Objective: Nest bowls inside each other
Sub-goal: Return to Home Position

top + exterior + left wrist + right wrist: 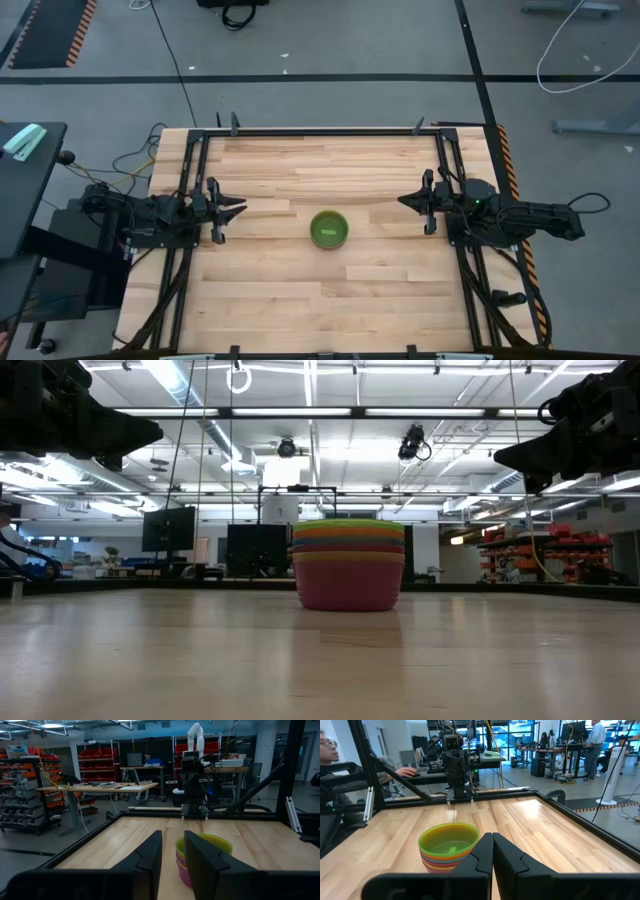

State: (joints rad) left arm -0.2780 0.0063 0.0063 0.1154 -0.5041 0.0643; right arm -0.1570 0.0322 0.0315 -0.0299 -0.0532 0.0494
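The bowls form one nested stack (pixel 329 229) at the table's middle. From above only the green top bowl shows. The low view shows the stack (pixel 348 565) layered green, yellow, orange, then darker rims, with the pink-red bowl (pixel 348 585) lowest, its base on the wood. My left gripper (pixel 238 210) hovers left of the stack, raised and open; its wrist view shows its fingers (pixel 173 852) apart, with the stack (pixel 205 851) beyond. My right gripper (pixel 403 201) hovers to the right, raised and shut; its fingers (pixel 493 846) meet, and the stack (pixel 447 845) lies ahead.
A black metal frame (pixel 320 131) borders the wooden table (pixel 320 300). Each arm's base sits at a side edge, left (pixel 150 220) and right (pixel 500 215). A person (pixel 330 750) sits beyond the table's left side. Bare wood surrounds the stack.
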